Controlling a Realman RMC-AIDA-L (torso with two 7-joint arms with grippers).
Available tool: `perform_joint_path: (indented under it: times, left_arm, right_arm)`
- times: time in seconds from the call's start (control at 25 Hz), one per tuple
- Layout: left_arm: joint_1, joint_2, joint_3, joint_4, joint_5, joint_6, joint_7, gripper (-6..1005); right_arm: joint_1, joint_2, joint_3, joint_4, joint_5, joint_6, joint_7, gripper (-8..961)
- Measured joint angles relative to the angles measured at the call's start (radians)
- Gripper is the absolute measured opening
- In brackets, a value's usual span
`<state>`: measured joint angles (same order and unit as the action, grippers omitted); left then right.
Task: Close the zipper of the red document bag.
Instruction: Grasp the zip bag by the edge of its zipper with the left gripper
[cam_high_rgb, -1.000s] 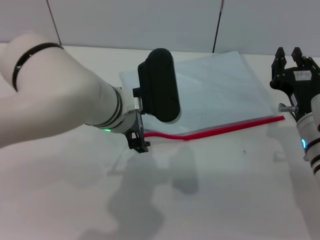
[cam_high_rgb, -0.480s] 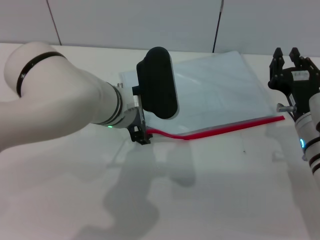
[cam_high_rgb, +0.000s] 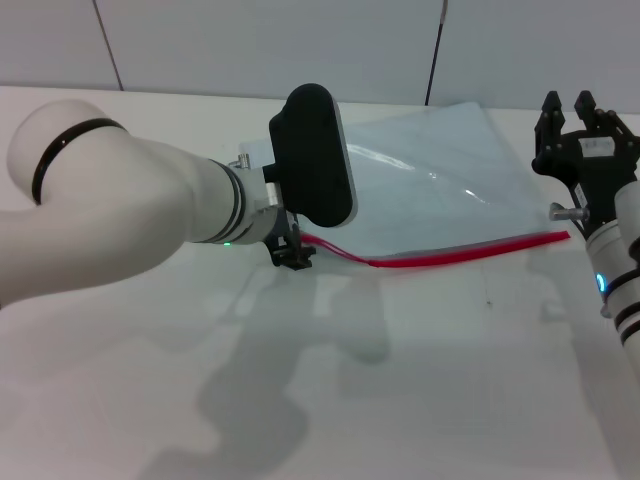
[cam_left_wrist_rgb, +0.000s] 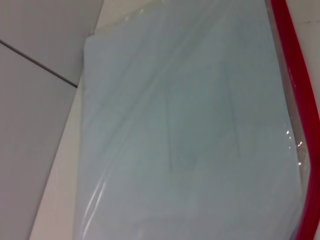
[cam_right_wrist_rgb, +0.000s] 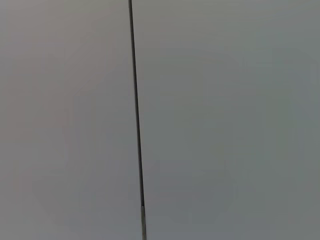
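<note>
The left gripper (cam_high_rgb: 291, 256), fingers seemingly pinching the left end of the thin red zipper (cam_high_rgb: 440, 254) on the flat translucent pale blue-grey document bag (cam_high_rgb: 420, 190), likely must next drag rightward, while the right gripper (cam_high_rgb: 566, 108) hangs spread at far right.

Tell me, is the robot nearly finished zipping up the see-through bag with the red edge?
Only starting, it seems. Done: the left pincer has reached the near left end of the thin red zipper strip on the flat, translucent pale blue plastic pouch. In hand: it sits right at that end; a grip isn't visible. Left: the whole run along the strip to the far end. The right pincer waits raised, open, beside the pouch.
</note>
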<state>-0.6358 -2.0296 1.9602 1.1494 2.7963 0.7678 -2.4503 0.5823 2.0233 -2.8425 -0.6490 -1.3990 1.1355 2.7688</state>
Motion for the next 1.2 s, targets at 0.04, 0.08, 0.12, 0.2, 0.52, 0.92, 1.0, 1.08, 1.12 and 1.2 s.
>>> perform_joint_path:
  times: [0.04,0.08,0.12,0.2,0.52,0.92,1.0,1.08,1.12,1.2]
  left_arm:
    - [0.0,0.0,0.0,-0.003,-0.001,-0.006,0.0,831]
    - [0.0,-0.001,0.0,-0.005,-0.001,-0.011,0.0,831]
    - [0.0,-0.001,0.0,-0.006,-0.001,-0.013,0.0,831]
    - [-0.001,-0.001,0.0,-0.007,-0.001,-0.019,0.0,822]
    - [-0.001,-0.001,0.0,-0.013,-0.004,-0.048,-0.002,644]
    - [0.007,-0.001,-0.007,-0.027,-0.004,-0.103,-0.04,276]
    - [0.009,-0.001,-0.009,-0.027,-0.004,-0.11,-0.068,236]
    - [0.012,0.0,-0.011,-0.023,-0.004,-0.114,-0.086,197]
    - [0.015,0.0,-0.012,-0.019,-0.002,-0.115,-0.092,177]
    - [0.023,0.0,-0.012,-0.004,0.002,-0.116,-0.098,158]
  right_arm:
    - [0.001,0.0,0.0,0.0,0.0,0.0,0.0,335]
    - [0.002,0.0,0.0,0.0,0.0,-0.001,0.0,335]
    - [0.003,0.0,0.0,0.0,0.0,-0.001,0.0,335]
    - [0.004,0.0,0.0,0.0,0.0,-0.001,0.0,335]
    - [0.01,0.0,0.0,0.0,0.0,-0.001,0.0,336]
    - [0.01,0.0,0.0,-0.004,0.0,-0.021,0.0,337]
    - [0.007,0.0,0.0,-0.012,0.0,-0.02,0.001,337]
    - [0.003,-0.002,0.0,-0.029,-0.003,-0.015,0.001,337]
    - [0.003,-0.005,0.0,-0.039,-0.005,-0.013,0.001,337]
    - [0.003,-0.018,-0.001,-0.07,-0.007,-0.016,0.001,337]
